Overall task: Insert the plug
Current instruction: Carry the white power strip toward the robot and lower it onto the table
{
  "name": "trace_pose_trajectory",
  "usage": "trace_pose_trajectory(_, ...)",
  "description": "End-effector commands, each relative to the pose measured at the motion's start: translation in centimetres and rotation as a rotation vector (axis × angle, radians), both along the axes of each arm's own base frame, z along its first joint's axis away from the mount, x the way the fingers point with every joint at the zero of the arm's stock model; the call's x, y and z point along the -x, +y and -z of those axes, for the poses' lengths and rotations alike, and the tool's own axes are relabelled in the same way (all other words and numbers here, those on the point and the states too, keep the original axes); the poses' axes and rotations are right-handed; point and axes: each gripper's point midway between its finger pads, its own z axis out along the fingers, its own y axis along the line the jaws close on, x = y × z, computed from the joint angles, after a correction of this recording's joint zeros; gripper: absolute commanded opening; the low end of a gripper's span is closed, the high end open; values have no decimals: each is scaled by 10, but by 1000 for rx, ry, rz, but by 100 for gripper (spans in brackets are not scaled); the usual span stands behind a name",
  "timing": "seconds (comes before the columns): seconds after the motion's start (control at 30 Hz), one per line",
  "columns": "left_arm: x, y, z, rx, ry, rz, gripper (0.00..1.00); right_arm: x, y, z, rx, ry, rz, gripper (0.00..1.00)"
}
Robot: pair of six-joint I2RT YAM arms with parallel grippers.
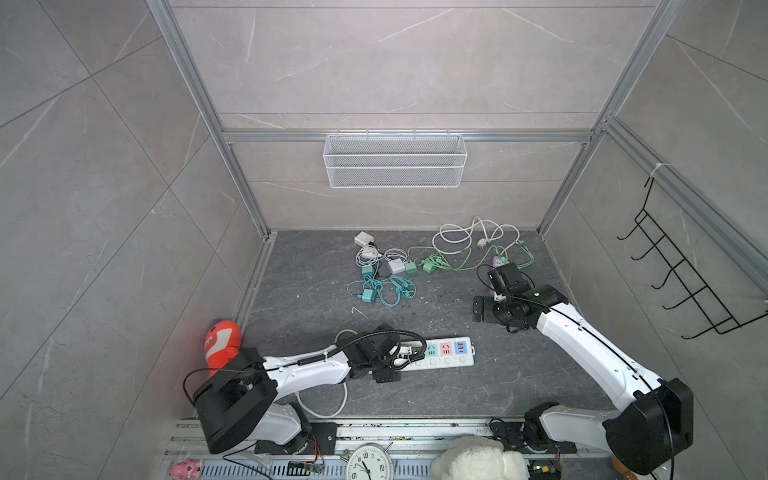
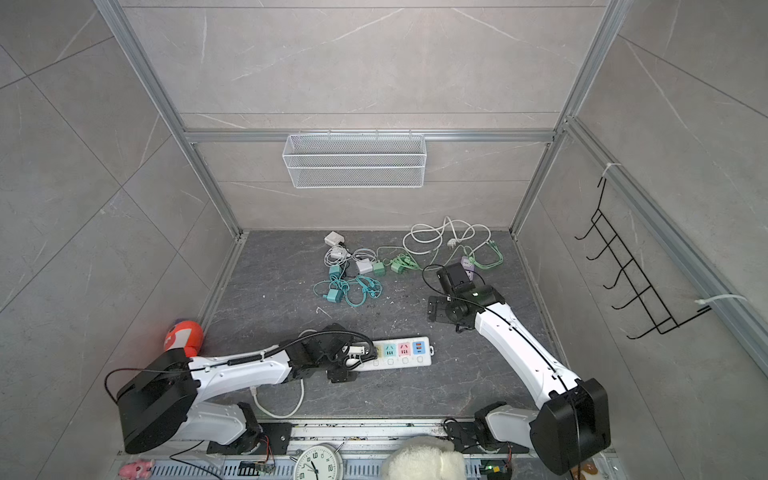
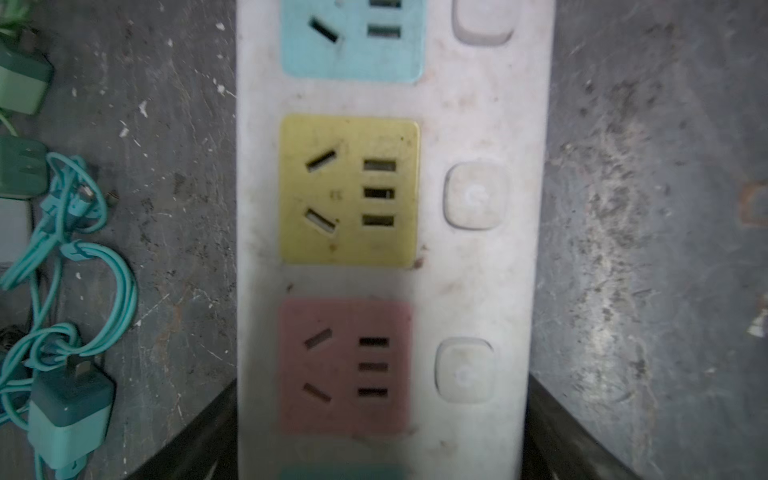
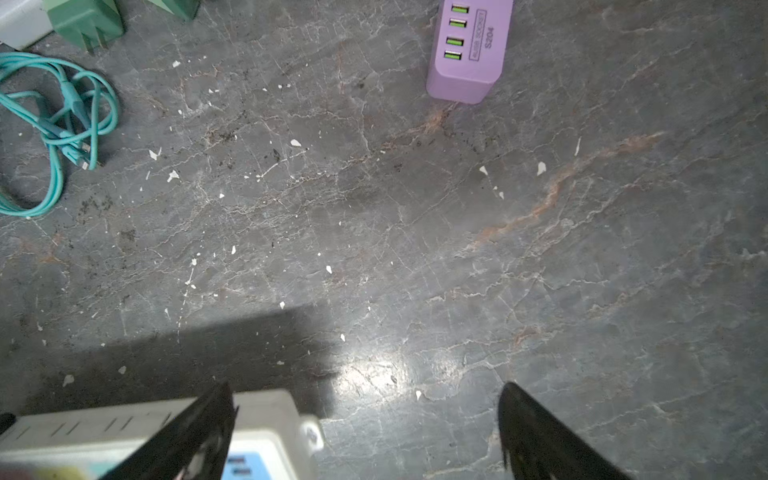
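Note:
A white power strip [image 1: 444, 353] [image 2: 401, 353] with coloured sockets lies near the table's front. My left gripper [image 1: 386, 353] [image 3: 382, 382] straddles its cable end, one finger pressed on each long side; yellow and pink sockets [image 3: 349, 191] sit ahead of it. Several plugs with cables lie at the back: a teal plug [image 1: 368, 296] [image 3: 70, 411], a green plug [image 1: 411, 268] and a purple USB charger [image 1: 497, 262] [image 4: 467, 54]. My right gripper [image 1: 478, 309] [image 4: 368, 390] hangs open above bare table near the purple charger, nothing between its fingers. The strip's far end [image 4: 266, 415] shows beside it.
A white cable with a three-pin plug [image 1: 482, 243] coils at the back right. A wire basket [image 1: 395, 160] hangs on the back wall and a black hook rack [image 1: 685, 282] on the right wall. An orange toy [image 1: 222, 340], a clock [image 1: 368, 463] and a plush toy [image 1: 478, 461] sit along the front.

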Motion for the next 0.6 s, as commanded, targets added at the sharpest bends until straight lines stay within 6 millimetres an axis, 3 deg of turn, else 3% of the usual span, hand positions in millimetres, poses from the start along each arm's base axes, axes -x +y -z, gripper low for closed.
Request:
trace_pose_trajectory(0.0,-15,-17,-13,29,-60,26,55,-1,-1,8,20,17,-15,99)
trace_pose_trajectory(0.23,-16,-24,1,19,-24,39,62,-9,20,14,-61,19,-92,99)
trace_pose_trajectory(0.57,-14,-20,13,-34,42,59,79,-17,26,20,-61,24,-120,99)
